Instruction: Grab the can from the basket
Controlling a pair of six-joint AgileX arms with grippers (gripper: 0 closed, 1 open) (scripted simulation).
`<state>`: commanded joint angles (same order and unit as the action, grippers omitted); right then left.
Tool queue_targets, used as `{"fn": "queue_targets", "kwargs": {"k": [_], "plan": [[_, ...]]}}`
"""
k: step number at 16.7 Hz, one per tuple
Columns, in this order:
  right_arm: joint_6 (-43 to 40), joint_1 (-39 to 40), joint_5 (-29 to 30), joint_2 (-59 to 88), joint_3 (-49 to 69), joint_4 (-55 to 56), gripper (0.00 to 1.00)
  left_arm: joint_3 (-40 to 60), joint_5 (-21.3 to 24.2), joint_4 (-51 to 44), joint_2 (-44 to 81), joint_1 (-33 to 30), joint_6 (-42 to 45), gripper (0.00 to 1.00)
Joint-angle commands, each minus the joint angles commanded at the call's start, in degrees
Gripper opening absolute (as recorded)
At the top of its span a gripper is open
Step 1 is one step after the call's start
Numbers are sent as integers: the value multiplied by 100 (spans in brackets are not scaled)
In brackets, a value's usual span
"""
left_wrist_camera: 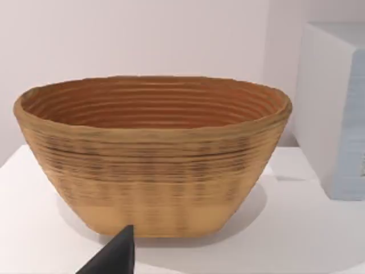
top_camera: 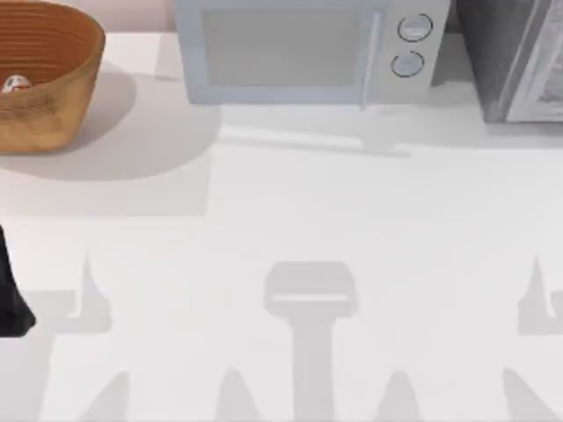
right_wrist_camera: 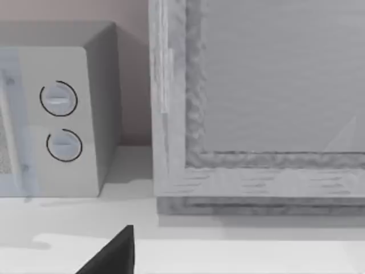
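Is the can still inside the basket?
Inside: the can shows within the basket rim at the table's back left.

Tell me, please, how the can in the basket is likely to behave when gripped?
The can looks small and cylindrical, so it would probably roll if nudged. Lying low inside the basket, it likely needs a reach from above. It seems light for its size.

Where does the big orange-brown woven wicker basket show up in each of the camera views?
Top view: the orange-brown woven wicker basket sits at the far left corner of the white table, cut by the picture's left edge.
Left wrist view: the basket stands centred, seen from the side.
Right wrist view: not in it.
Shared landmark: the pale grey microwave, right of the basket in the top view.
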<state>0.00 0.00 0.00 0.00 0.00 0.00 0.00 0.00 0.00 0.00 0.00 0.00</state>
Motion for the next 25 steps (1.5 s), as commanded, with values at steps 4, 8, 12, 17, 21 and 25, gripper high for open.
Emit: {"fn": "queue_targets", "kwargs": {"k": [4,8,12,17,21,25], "plan": [[0,0,0,0,0,0,100,92,-17,-99,125,25,-19,100],[0,0,0,0,0,0,100,847,-46,-760,1067,118,-124,100],[0,0,0,0,0,0,100,2432,67,-1629,2919,149,-260,100],[0,0,0,0,0,0,100,5170,289,-2650,5868,192,-332,100],[0,0,0,0,0,0,100,6901,392,-3324,7531,240,-220,100],[0,0,0,0,0,0,100,8487,380,-3986,8878,303,0,100]]}}
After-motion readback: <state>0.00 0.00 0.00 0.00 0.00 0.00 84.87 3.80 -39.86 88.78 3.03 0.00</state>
